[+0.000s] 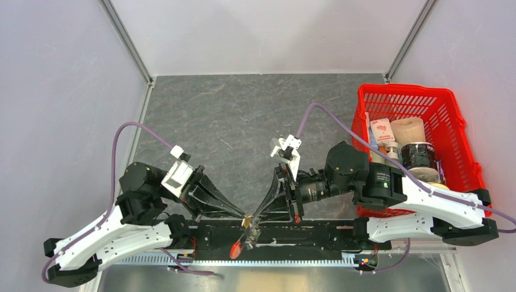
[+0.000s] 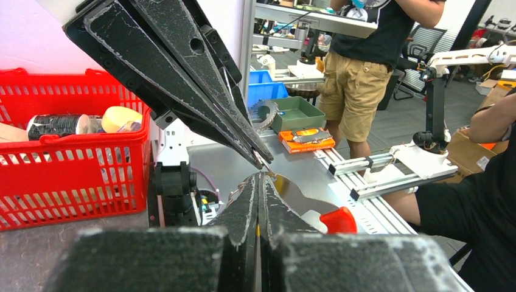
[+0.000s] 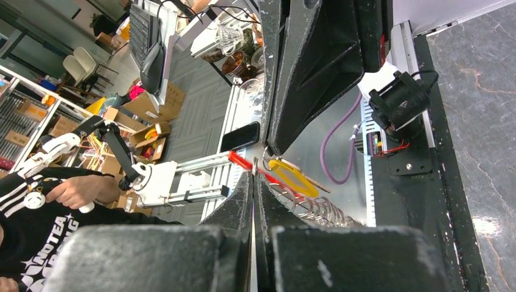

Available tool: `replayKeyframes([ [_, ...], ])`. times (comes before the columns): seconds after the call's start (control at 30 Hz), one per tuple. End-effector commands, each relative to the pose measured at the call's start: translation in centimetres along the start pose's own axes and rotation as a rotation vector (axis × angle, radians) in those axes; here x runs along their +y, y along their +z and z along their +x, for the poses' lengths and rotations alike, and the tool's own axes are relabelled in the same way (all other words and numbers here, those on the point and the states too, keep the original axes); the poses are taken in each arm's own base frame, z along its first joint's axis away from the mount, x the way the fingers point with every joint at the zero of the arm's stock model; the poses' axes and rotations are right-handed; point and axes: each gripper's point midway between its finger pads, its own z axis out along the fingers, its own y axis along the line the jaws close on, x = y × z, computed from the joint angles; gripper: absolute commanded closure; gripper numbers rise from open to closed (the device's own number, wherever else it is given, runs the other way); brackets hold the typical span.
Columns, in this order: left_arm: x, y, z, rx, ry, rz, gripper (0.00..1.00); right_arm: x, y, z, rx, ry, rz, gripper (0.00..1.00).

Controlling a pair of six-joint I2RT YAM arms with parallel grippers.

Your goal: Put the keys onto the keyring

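Observation:
My two grippers meet tip to tip above the near edge of the table. The left gripper (image 1: 243,217) (image 2: 260,176) is shut, with a sliver of yellow between its fingers. The yellow-tagged key (image 3: 293,178) hangs right at its tip in the right wrist view. The right gripper (image 1: 253,216) (image 3: 253,173) is shut on the thin metal ring of the keyring (image 3: 255,162). The ring's chain (image 3: 316,210) coils beside my right fingers. The red fob (image 1: 235,248) (image 2: 338,220) dangles below both tips. The green tag is hidden.
A red basket (image 1: 401,97) (image 2: 73,176) with tape rolls, a jar and a packet stands at the right of the table. The black base rail (image 1: 286,234) and aluminium edge rail (image 1: 274,260) run under the grippers. People stand beyond the table's near edge.

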Motion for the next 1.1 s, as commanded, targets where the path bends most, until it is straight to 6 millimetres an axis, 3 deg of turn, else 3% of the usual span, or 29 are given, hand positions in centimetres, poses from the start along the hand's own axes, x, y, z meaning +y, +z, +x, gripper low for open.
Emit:
replayKeyframes([
  [0.0, -1.0, -0.1, -0.7, -0.022, 0.009, 0.035, 0.98, 2.0, -0.3, -2.3, -0.069, -0.038, -0.072, 1.00],
  [1.07, -1.8, -0.3, -1.4, -0.046, 0.031, 0.060, 0.98, 1.2, 0.9, -1.7, -0.055, -0.022, -0.071, 1.00],
])
